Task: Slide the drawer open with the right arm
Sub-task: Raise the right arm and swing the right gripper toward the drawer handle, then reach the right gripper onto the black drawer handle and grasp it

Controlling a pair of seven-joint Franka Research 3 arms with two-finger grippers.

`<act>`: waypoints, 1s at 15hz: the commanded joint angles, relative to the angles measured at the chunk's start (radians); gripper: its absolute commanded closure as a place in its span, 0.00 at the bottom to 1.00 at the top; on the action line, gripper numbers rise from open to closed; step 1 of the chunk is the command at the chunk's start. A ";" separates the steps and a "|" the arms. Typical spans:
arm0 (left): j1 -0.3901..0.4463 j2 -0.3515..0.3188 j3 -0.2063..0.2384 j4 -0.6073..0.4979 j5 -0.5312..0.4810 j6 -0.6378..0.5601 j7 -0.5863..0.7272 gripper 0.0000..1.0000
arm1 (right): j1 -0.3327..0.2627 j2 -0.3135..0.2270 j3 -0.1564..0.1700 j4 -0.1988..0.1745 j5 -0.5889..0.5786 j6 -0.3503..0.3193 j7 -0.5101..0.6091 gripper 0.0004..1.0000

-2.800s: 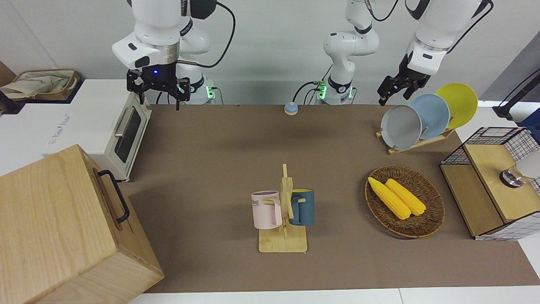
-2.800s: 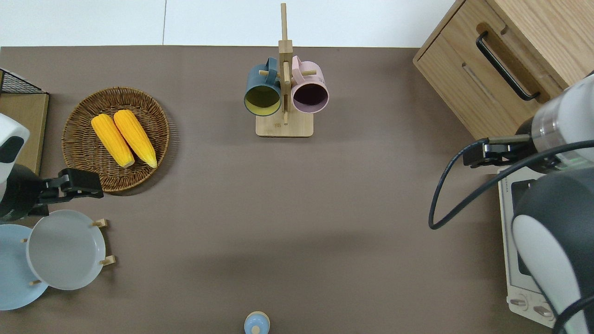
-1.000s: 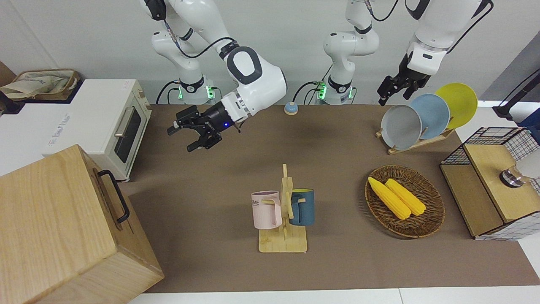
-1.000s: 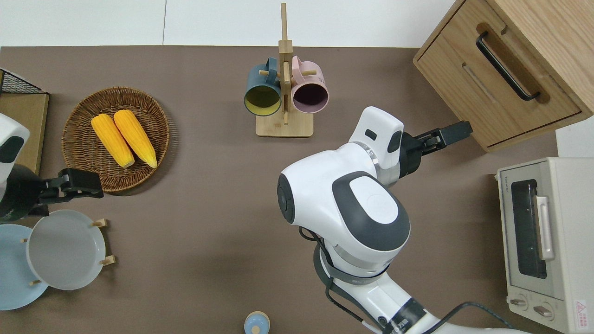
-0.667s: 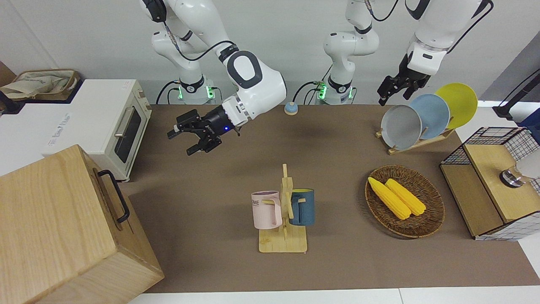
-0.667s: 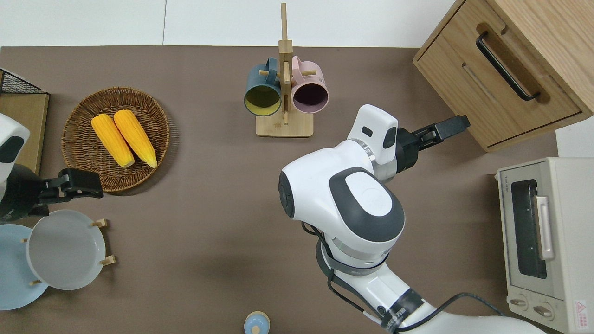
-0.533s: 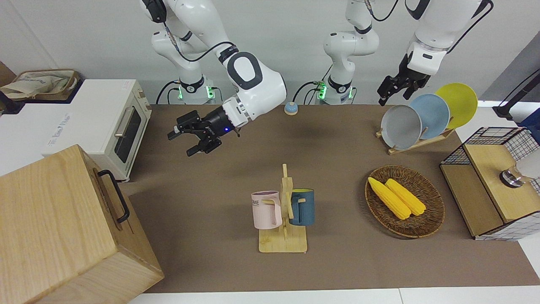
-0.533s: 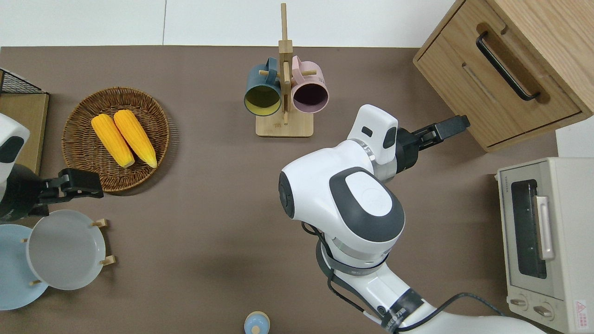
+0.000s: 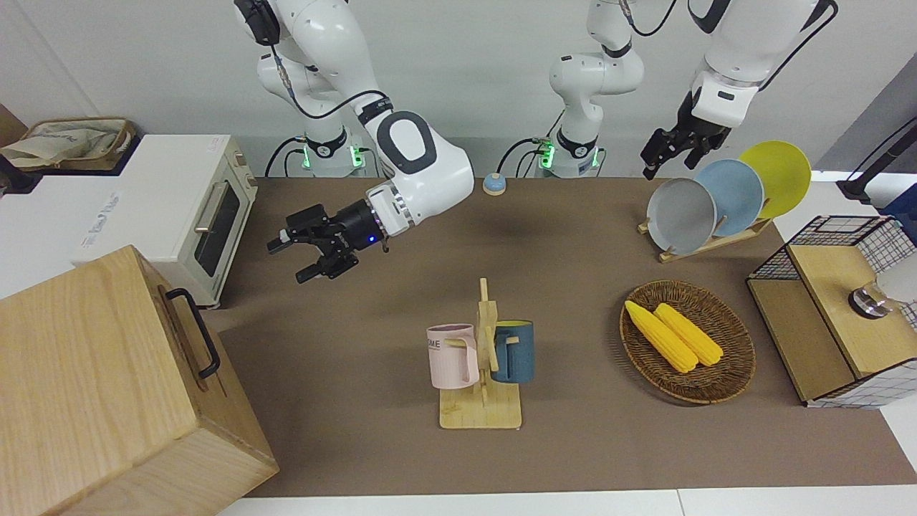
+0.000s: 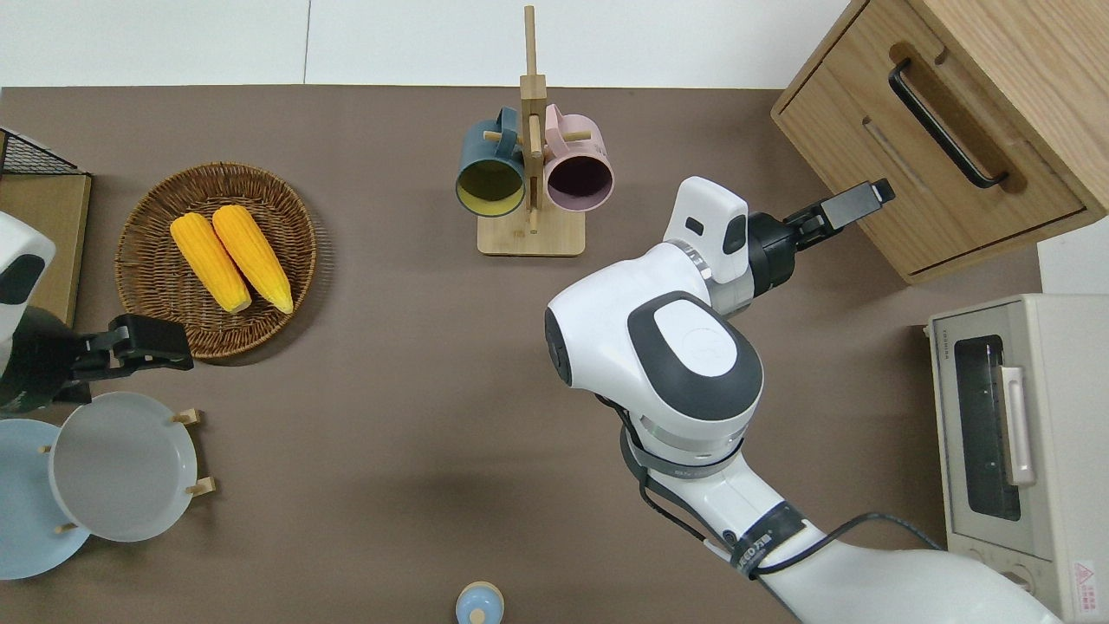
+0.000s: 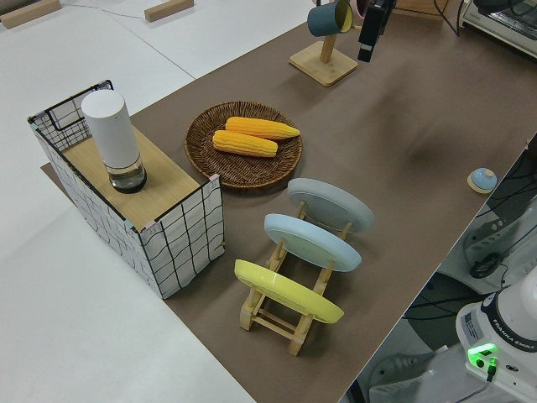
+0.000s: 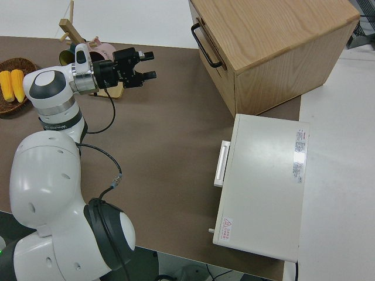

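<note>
Since half a second ago your right gripper (image 9: 306,256) has shifted toward the drawer (image 10: 931,160), so the approach is under way, with no contact yet. Jaws are spread wide and hold nothing. You find the drawer shut in its cabinet (image 9: 93,387) at the right arm's end, its black handle (image 9: 195,332) free. Left arm is parked.

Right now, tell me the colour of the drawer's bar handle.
Black. The handle on the light-wood drawer shows best in the overhead view.
</note>
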 commanded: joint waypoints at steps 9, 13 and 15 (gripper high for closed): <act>-0.001 -0.008 0.004 0.004 -0.001 -0.015 0.009 0.01 | -0.048 0.056 -0.072 -0.023 -0.232 0.157 -0.054 0.01; -0.001 -0.008 0.004 0.004 -0.001 -0.015 0.009 0.01 | -0.057 0.059 -0.126 -0.032 -0.308 0.238 -0.111 0.02; -0.001 -0.008 0.004 0.004 -0.001 -0.015 0.009 0.01 | -0.058 0.059 -0.149 -0.032 -0.333 0.270 -0.126 0.02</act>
